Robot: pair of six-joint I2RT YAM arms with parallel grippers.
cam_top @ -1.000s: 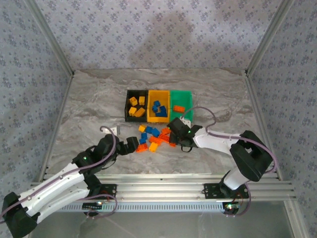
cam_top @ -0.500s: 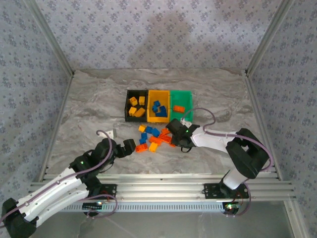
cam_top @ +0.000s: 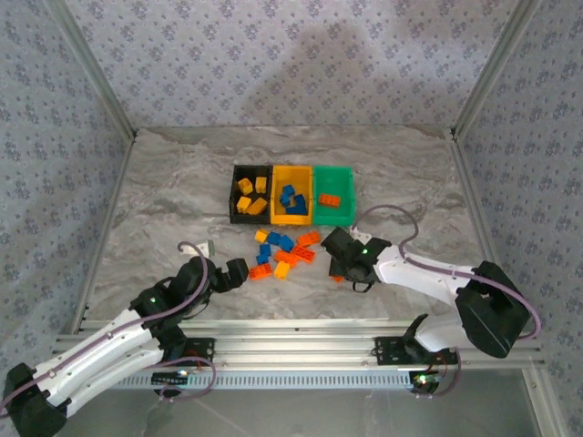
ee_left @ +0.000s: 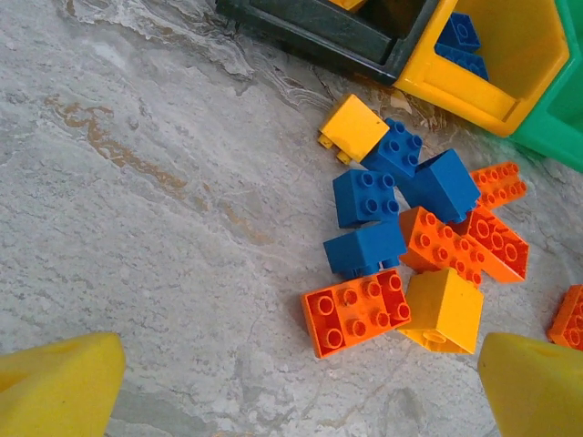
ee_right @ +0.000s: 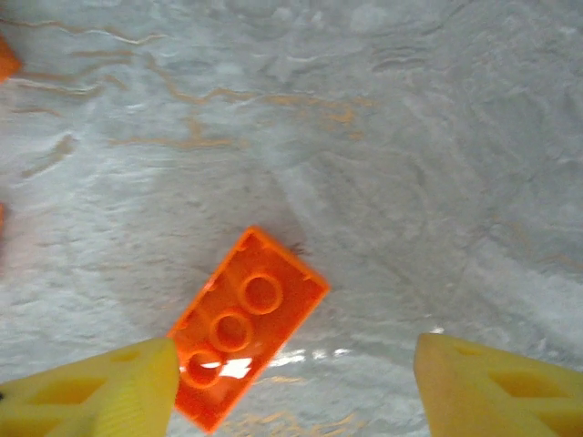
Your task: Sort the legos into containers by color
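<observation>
Your left pincer (ee_left: 301, 391): wide, empty, near the legos (ee_left: 414, 246).
Your right pincer (ee_right: 291, 382): wide, orange lego (ee_right: 248, 326) loose on the surface (ee_right: 410, 137).

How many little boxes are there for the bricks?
3, in a row: the black bin on the left, the yellow bin in the middle, the green bin on the right.

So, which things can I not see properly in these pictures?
Right wrist view: one fingertip covers the lower end of the orange brick.
Top view: the right gripper hides most of that brick.
Left wrist view: the black bin and green bin are cut off by the edges.
</observation>
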